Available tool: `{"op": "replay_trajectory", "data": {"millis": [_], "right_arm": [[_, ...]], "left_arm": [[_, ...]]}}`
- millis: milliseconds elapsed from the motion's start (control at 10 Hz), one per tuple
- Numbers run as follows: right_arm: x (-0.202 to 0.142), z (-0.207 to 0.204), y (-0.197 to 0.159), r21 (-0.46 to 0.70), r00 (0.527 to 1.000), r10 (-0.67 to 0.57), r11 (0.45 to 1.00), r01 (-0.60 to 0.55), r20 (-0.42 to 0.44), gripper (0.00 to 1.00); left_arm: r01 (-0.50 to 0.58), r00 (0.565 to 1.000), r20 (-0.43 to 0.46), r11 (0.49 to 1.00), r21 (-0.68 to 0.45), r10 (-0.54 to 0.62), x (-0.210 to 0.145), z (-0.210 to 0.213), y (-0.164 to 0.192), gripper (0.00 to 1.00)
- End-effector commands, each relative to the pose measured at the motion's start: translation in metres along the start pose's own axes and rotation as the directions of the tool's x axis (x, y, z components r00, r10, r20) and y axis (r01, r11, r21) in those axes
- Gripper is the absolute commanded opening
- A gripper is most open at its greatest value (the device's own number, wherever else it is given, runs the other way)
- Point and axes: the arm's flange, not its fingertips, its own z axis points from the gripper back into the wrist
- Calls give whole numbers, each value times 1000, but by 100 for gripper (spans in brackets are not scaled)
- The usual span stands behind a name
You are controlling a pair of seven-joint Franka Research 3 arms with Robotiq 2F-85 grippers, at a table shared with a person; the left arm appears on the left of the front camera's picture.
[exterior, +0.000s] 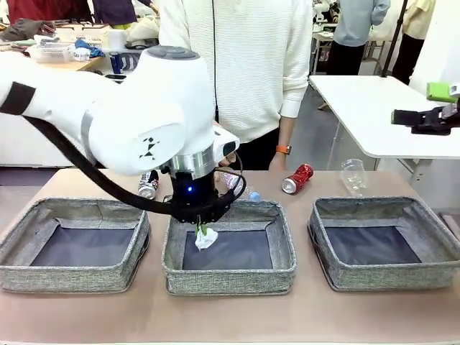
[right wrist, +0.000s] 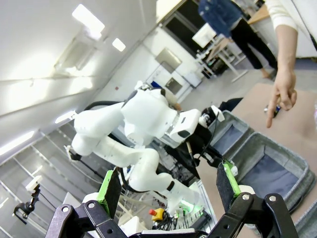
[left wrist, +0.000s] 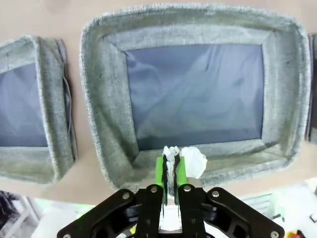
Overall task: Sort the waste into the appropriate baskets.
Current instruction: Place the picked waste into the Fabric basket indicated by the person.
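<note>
Paper ball [exterior: 206, 238] hangs clamped in the left end effector [exterior: 203, 228], low over the middle basket [exterior: 230, 279]. This looks like the drop-off step. Next, its jaws need only part to let the ball fall inside. The right end effector [right wrist: 167, 171] is raised, jaws apart and empty. The red can [exterior: 297, 178] and cup [exterior: 353, 176] lie on the bench [exterior: 230, 316] beyond the baskets.

My right hand stands open, facing the other arm.
Between my right hand's [right wrist: 167, 168] spread green pads [right wrist: 111, 187] I see the other white arm [right wrist: 143, 124] bent over a grey basket [right wrist: 296, 161] on the worktop [right wrist: 302, 114]. Farther back, a person's hand [right wrist: 282, 94] points one finger down at the worktop.
</note>
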Motion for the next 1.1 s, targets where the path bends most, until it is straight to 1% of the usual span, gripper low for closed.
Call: {"op": "replay_trajectory", "data": {"millis": [0, 300, 400, 500, 600, 700, 800, 900, 1000], "right_arm": [[3, -2, -1, 15, 1000, 27, 1000, -28, 15, 100], [3, -2, -1, 15, 1000, 27, 1000, -28, 15, 100], [3, -2, -1, 15, 1000, 27, 1000, -28, 15, 100], [3, -2, -1, 15, 1000, 27, 1000, -28, 15, 100], [3, -2, -1, 15, 1000, 27, 1000, -28, 15, 100], [3, -2, -1, 15, 1000, 27, 1000, -28, 15, 100], [3, -2, -1, 15, 1000, 27, 1000, -28, 15, 100], [3, -2, -1, 15, 1000, 27, 1000, -28, 15, 100], [3, -2, -1, 15, 1000, 27, 1000, -28, 15, 100]], "left_arm": [[22, 1000, 8, 999, -32, -22, 2, 14, -1, 9], [16, 1000, 5, 999, -49, -15, 5, 12, -2, 9], [-4, 1000, 10, 998, -56, 5, 7, 10, -2, 9], [-19, 1000, 15, 998, -65, 20, 9, 10, -3, 67], [-22, 999, 23, 997, -72, 24, 9, 12, -2, 67], [-19, 999, 25, 996, -84, 21, 10, 13, -3, 100], [-20, 999, 35, 996, -86, 23, 10, 16, -2, 71], [-25, 999, 45, 995, -94, 29, 11, 18, -3, 100], [-26, 998, 51, 995, -96, 31, 11, 20, -3, 100]]}}
